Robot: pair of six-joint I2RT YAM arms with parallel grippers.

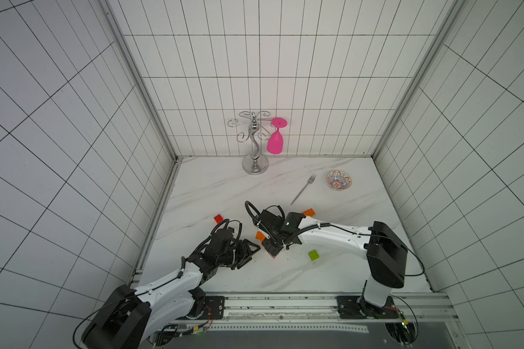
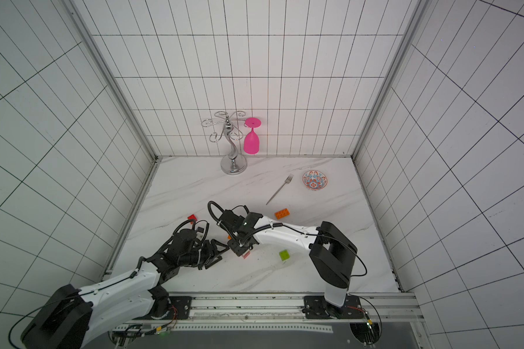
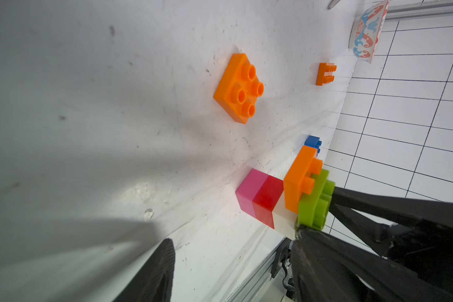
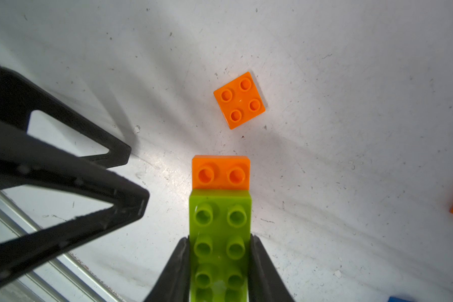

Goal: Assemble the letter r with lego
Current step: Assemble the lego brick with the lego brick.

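A lego stack stands on the table: pink (image 3: 249, 193) at the bottom, then red (image 3: 267, 201), cream (image 3: 283, 214), an orange brick (image 4: 220, 172) and a long lime green brick (image 4: 220, 235) on top. My right gripper (image 4: 220, 261) is shut on the sides of the long green brick. Close beside the stack, my left gripper (image 4: 139, 177) is open and holds nothing. Loose pieces lie around: an orange square (image 4: 239, 100), a long orange brick (image 2: 282, 214), a red one (image 1: 218, 218), a lime green cube (image 1: 313, 255) and a blue one (image 3: 313, 142).
A patterned bowl (image 1: 338, 180) and a fork (image 1: 303, 189) lie at the back right. A chrome glass stand (image 1: 254, 163) with a pink glass (image 1: 275, 142) stands at the back wall. Tiled walls close in three sides; a metal rail (image 1: 285, 302) runs along the front.
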